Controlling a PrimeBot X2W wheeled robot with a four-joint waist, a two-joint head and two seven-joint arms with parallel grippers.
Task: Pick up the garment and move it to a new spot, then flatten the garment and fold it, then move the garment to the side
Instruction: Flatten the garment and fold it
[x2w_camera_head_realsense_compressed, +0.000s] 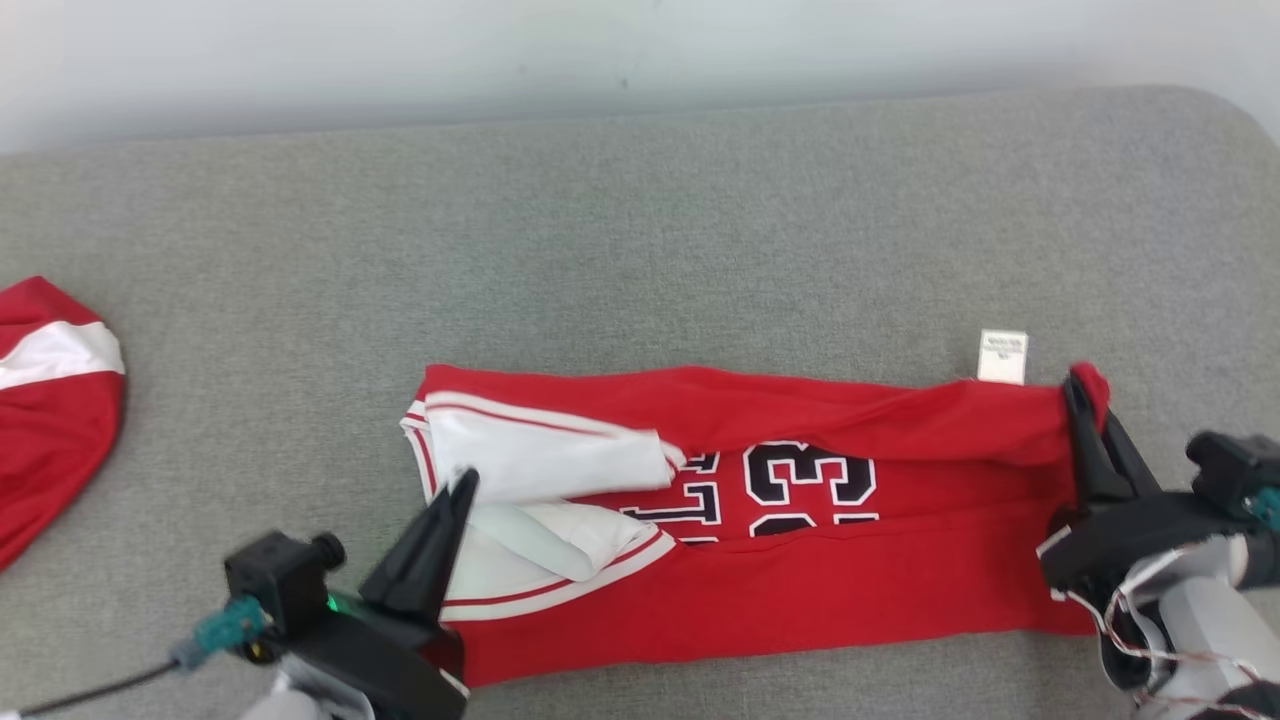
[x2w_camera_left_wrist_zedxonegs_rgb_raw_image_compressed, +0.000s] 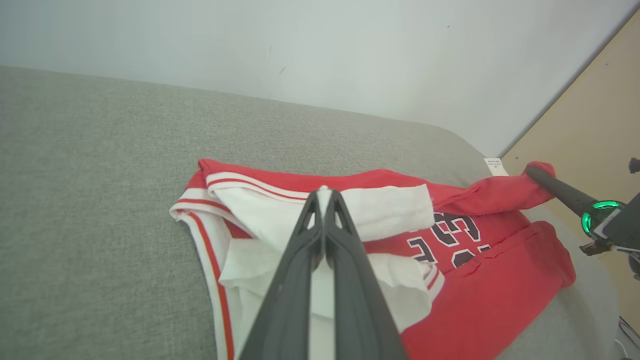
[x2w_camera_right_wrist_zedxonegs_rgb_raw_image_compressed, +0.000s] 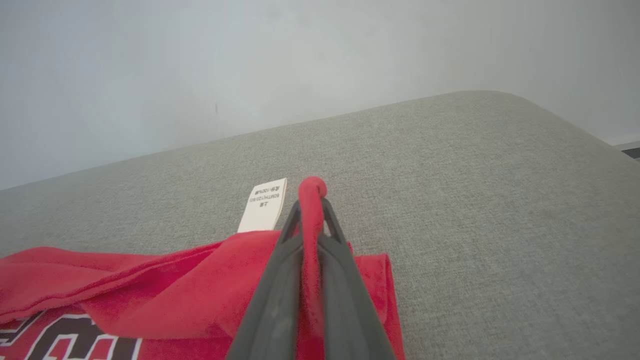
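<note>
Head view: left tool (x2w_camera_head_realsense_compressed: 462, 487) pinches the white-trimmed end of the red jersey (x2w_camera_head_realsense_compressed: 800, 590), and right tool (x2w_camera_head_realsense_compressed: 1075, 388) clamps its opposite red corner. The jersey lies folded lengthwise across the grey surface (x2w_camera_head_realsense_compressed: 640, 220), care label (x2w_camera_head_realsense_compressed: 1002, 356) beyond.

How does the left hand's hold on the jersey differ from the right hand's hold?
The left hand pinches white fabric at the trimmed end of the jersey; the right hand pinches plain red fabric at the opposite end. A white label lies beside the right hand, none beside the left hand. Shared: both hands are shut on the same jersey.
</note>
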